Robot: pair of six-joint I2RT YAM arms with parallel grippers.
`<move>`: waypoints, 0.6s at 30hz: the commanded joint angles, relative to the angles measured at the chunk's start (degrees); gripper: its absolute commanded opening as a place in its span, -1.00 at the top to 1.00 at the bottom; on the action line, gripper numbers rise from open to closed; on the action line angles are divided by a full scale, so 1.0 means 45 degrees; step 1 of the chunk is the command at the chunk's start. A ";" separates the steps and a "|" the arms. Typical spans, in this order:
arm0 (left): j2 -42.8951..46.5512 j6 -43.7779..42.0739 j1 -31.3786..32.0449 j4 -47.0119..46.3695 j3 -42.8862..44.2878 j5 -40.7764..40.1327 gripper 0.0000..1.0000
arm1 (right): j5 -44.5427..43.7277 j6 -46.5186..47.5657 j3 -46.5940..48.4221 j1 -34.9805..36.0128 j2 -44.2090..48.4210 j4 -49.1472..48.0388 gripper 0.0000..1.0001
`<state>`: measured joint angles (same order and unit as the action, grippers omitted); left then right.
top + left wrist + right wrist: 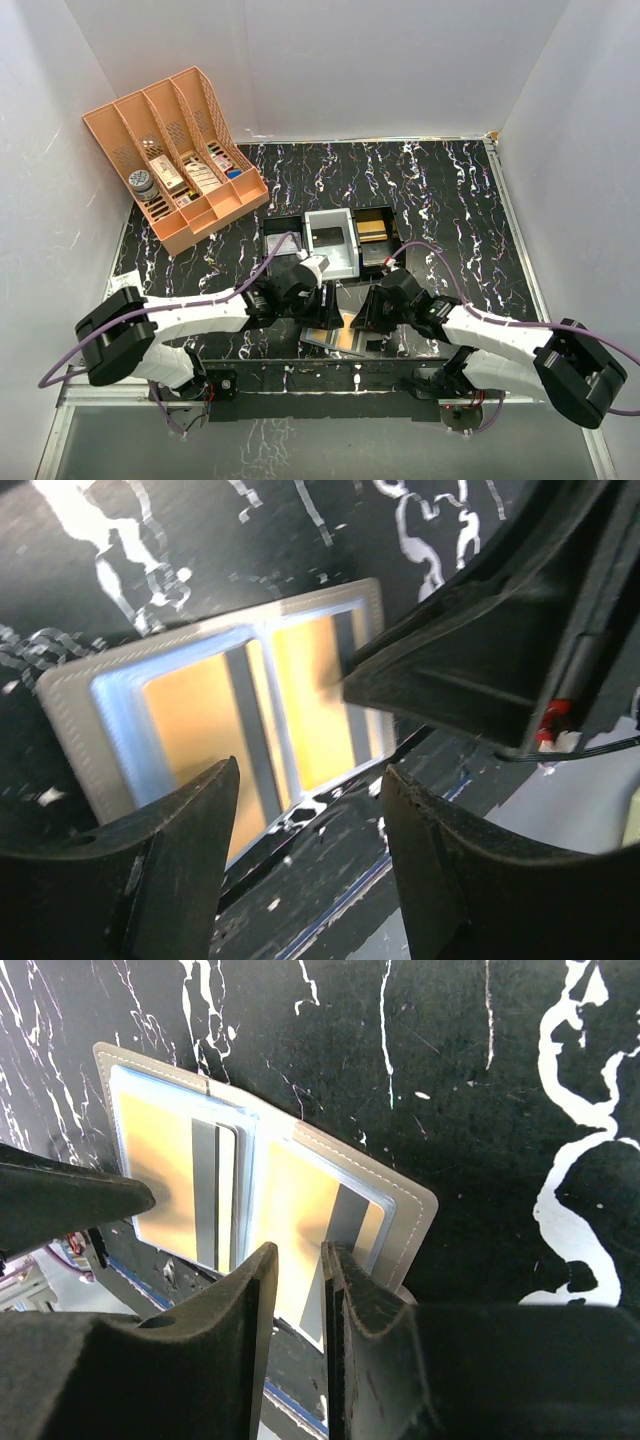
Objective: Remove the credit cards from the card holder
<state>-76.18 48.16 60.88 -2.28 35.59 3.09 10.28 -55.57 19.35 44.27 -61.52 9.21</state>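
Observation:
The card holder (328, 338) lies open and flat near the table's front edge, between my two grippers. Both grey panels (410, 1195) have pale-blue sleeves with gold-orange credit cards (290, 1210) (195, 715) showing through. My left gripper (310, 830) hovers open over the holder's near edge, nothing between its fingers (190, 860). My right gripper (300, 1275) sits over the right panel's card, its jaws a narrow slit apart with nothing clamped. Its fingertip (360, 675) rests at that card's edge in the left wrist view. Both grippers (322, 305) (362, 322) flank the holder in the top view.
Three small trays stand just beyond the holder: black (280, 240), white (345, 262), and black (376, 250) with a gold item inside. A peach rack (120, 125) with small boxes stands at the back left. The table's front edge (300, 368) runs right beside the holder.

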 commanded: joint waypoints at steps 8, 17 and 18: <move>-0.1231 -0.0270 0.0006 0.0518 0.1124 -0.0764 -0.04 | -0.0894 -0.0022 -0.0816 -0.0053 0.1681 0.0480 0.51; 0.0211 -0.0663 -0.0014 0.2618 0.1116 -0.3073 -0.06 | 0.1183 -0.1004 -0.0304 -0.0033 0.2014 -0.2544 0.48; 0.0313 -0.0700 -0.0014 0.2666 0.1026 -0.3202 -0.05 | 0.1115 -0.1024 -0.0154 -0.0033 0.1932 -0.2595 0.47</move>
<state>-77.60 46.26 60.88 4.10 40.05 -4.78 13.10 -58.72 14.57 44.18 -52.23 4.32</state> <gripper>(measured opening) 0.531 0.261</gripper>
